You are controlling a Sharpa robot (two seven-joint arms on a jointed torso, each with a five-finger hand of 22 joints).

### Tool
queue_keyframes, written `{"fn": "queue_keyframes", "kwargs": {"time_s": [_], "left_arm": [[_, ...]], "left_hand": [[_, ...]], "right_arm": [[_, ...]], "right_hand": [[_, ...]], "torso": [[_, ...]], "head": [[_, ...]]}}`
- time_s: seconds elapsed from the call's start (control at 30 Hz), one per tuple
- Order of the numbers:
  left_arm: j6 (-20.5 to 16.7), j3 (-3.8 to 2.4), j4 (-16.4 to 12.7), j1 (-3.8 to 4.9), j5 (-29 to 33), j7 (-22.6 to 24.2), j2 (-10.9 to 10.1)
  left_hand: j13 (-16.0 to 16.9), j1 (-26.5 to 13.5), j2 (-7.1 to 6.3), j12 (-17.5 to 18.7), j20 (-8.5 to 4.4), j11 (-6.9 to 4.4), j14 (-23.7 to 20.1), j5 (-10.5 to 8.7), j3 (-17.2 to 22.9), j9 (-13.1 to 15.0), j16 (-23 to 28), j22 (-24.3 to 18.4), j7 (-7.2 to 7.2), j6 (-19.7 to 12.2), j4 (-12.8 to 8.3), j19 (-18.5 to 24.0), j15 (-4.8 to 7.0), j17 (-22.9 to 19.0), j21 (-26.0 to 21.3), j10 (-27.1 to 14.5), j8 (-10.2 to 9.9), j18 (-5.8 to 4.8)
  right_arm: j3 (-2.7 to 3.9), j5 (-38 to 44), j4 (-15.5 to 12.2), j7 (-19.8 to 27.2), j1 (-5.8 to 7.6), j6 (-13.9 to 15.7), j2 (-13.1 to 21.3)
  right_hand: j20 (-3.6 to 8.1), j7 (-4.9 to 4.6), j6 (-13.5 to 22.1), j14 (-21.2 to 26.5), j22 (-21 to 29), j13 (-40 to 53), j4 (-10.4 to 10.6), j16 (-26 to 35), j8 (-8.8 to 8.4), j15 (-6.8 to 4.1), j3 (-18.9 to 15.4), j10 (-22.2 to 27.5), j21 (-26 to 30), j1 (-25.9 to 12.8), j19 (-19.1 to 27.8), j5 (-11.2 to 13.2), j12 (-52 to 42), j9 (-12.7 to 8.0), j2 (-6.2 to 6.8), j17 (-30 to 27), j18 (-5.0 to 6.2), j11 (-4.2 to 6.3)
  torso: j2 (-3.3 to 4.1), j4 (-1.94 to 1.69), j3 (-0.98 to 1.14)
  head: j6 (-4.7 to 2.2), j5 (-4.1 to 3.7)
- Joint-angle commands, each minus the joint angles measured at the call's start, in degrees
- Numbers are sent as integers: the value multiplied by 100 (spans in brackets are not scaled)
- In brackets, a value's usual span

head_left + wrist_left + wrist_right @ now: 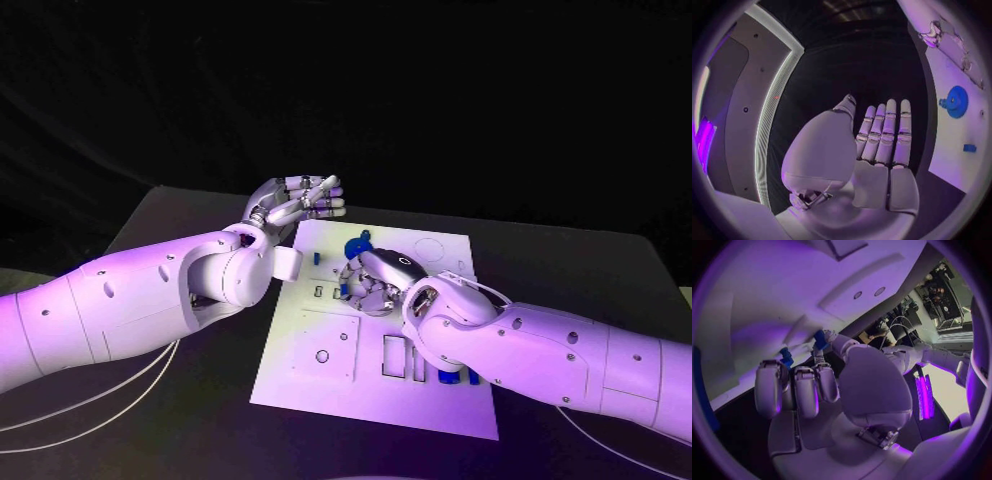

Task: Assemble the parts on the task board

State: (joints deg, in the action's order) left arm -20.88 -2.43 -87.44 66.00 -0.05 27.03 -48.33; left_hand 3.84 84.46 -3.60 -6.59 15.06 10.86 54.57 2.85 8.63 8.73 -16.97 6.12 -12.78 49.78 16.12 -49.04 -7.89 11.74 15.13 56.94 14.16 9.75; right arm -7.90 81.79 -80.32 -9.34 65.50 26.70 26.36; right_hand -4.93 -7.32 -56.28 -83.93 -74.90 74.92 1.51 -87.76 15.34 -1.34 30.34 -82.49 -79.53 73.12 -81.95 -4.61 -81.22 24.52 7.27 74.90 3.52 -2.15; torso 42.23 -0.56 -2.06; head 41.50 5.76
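The white task board (325,370) lies in the middle of the table. My right hand (378,282) hangs over its middle with the fingers curled above it. In the right wrist view its thumb and a fingertip pinch a small blue part (821,339), and a second blue part (786,356) sits by another fingertip. A round blue part (358,243) stands just beyond that hand and is seen again, as the round blue part (956,101), in the left wrist view. My left hand (297,204) hovers off the board's far left corner, fingers straight and holding nothing.
More blue parts (454,378) stand in slots near the board's near right, partly under my right forearm. A small blue piece (970,148) lies on the board (954,65). Black table (173,420) surrounds the board.
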Motion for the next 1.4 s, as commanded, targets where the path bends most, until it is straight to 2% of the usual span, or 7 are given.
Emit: {"fn": "queue_keyframes", "kwargs": {"time_s": [0.03, 0.57, 0.73, 0.83, 0.93, 1.27, 1.4], "left_arm": [[85, -4, -18, 4, 11, 21, 4], [91, -4, -16, 4, 11, 7, 0], [93, -4, -17, 4, 11, 4, -3], [95, -4, -17, 4, 11, 1, -4], [101, -4, -17, 4, 11, -4, -4], [126, -4, -15, 4, 11, -36, -12], [135, -4, -13, 4, 10, -49, -13]], "left_hand": [[-2, 32, -30, 22, 5, -8, -2, 0, 18, -7, 38, -6, -106, -11, 13, -23, -48, 9, -26, 30, -30, 78], [-2, 32, -30, 22, 5, -8, -2, 0, 18, -7, 38, -6, -106, -11, 13, -23, -48, 9, -26, 30, -30, 78], [-2, 32, -30, 22, 5, -8, -2, 0, 18, -7, 38, -6, -106, -11, 13, -23, -48, 9, -26, 30, -30, 78], [-2, 31, -30, 37, 7, -7, -7, 0, 17, -9, 50, -13, -107, -9, 14, -23, -49, 12, -32, 35, -34, 78], [-2, 31, -30, 37, 7, -7, -7, 0, 17, -9, 50, -13, -107, -9, 14, -23, -49, 12, -32, 35, -34, 78], [-2, 29, -30, 42, 7, -6, -9, 0, 16, -10, 54, -16, -108, -9, 15, -22, -50, 13, -34, 36, -36, 78], [-2, 28, -30, 44, 8, -6, -10, 0, 16, -10, 55, -17, -108, -9, 16, -22, -50, 14, -35, 36, -37, 78]], "right_arm": [[-20, 93, 46, -49, -26, -181, 6], [-23, 141, 19, -70, -36, -171, 27], [-23, 150, 26, -79, -37, -184, 33], [-24, 146, 29, -61, -37, -172, 33], [-24, 139, 28, -43, -37, -150, 30], [-24, 138, 31, -27, -38, -122, 28], [-24, 139, 34, -9, -38, -115, 27]], "right_hand": [[33, 57, -30, -452, -549, 433, 40, 9, 39, -34, -17, 34, -4, -73, 12, 14, 32, 149, -6, 814, -38, -1], [24, 30, 35, -449, -536, 414, 63, 16, 18, -17, -48, 57, 19, -148, 24, -23, 54, 140, 62, 799, -34, -24], [12, 10, 81, -446, -530, 394, 93, 22, 1, -2, -86, 77, 33, -215, 31, -58, 75, 131, 118, 786, -32, -42], [-11, -40, 206, -442, -522, 376, 129, 30, -63, 30, -144, 102, 53, -291, 39, -160, 95, 101, 205, 770, -30, -82], [-24, -62, 258, -441, -522, 367, 145, 31, -92, 46, -171, 113, 58, -317, 40, -176, 104, 86, 235, 769, -29, -102], [-51, -100, 343, -438, -508, 331, 175, 36, -142, 77, -213, 154, 83, -351, 53, -174, 139, 62, 271, 759, -24, -137], [-83, -149, 484, -430, -479, 245, 206, 47, -235, 114, -260, 237, 128, -377, 82, -138, 220, 19, 308, 733, -14, -181]], "torso": [[-1, 8, 3], [-2, 4, 4], [-3, 6, 3], [-3, 6, 3], [-1, 2, 4], [-3, 3, 4], [0, 5, 6]], "head": [[9, 9], [5, 10], [6, 9], [6, 9], [4, 8], [4, 6], [2, 11]]}}
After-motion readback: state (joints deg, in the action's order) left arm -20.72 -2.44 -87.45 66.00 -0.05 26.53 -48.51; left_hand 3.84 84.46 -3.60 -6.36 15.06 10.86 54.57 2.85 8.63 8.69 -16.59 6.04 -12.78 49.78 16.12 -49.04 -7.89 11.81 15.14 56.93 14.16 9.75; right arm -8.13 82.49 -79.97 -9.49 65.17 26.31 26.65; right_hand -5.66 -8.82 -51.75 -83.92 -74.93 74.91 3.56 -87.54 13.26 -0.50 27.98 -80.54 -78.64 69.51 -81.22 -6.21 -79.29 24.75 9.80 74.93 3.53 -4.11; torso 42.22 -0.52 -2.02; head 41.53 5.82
